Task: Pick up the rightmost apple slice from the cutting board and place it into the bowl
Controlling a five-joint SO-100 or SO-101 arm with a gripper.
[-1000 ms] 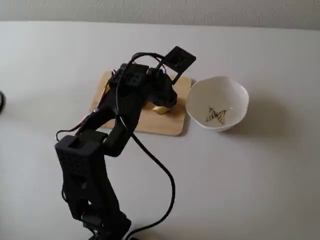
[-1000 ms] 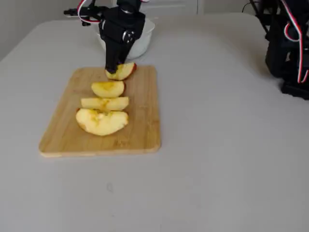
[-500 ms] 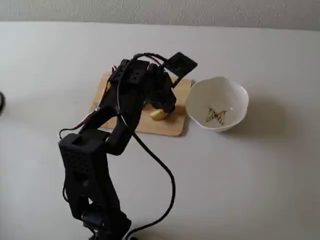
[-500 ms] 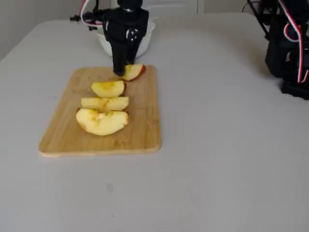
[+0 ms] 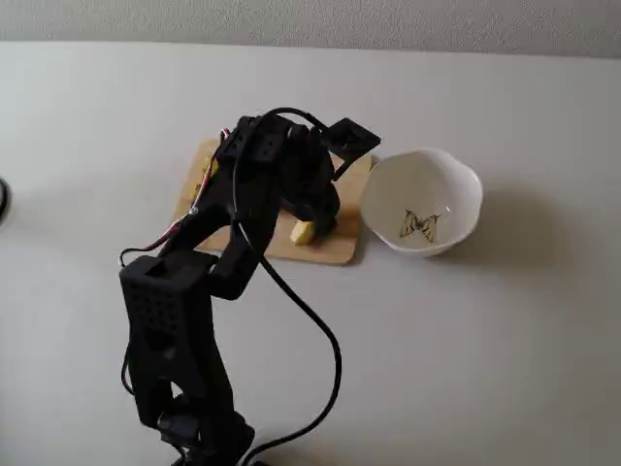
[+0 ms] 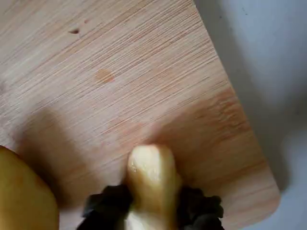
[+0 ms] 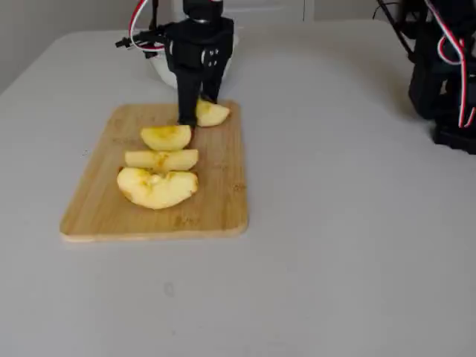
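The cutting board [image 5: 335, 248] lies mid-table, and also shows in the wrist view [image 6: 144, 72] and the other fixed view [image 7: 216, 201]. My gripper [image 5: 312, 225] is down on the board's end nearest the bowl [image 5: 456, 189]. In the wrist view its black fingers [image 6: 103, 208] press both sides of a pale apple slice [image 6: 149, 172] that rests on the board. That slice [image 7: 213, 114] is the one closest to the bowl in a fixed view, and a bit of it peeks out under the gripper [image 5: 303, 231]. The bowl is empty; its butterfly print shows.
Three more apple slices [image 7: 166, 137] [image 7: 161, 159] [image 7: 156, 186] lie in a row on the board; one [image 6: 19, 196] is close to the left of my gripper. My own dark arm base with cables [image 7: 442, 67] stands at the far right in one fixed view. The bowl [image 7: 158, 71] is mostly hidden behind my gripper in that view.
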